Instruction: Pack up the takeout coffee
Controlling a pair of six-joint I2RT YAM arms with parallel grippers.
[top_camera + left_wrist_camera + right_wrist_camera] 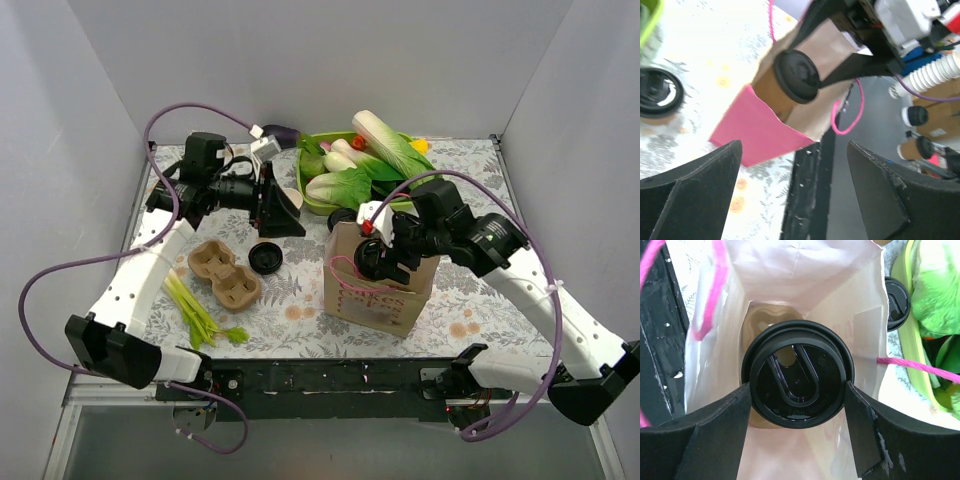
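Your right gripper is pinching a lidded coffee cup by its sides, with the paper bag open around and below it. Your left gripper is spread wide and holds nothing.

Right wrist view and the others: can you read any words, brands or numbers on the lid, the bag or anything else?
No text is legible.
Lid: raised lettering near its lower rim, too small to read.
Bag: dark print on the front in the top view, too blurred to read.
Box label: white patch off the table in the left wrist view, too blurred to read.
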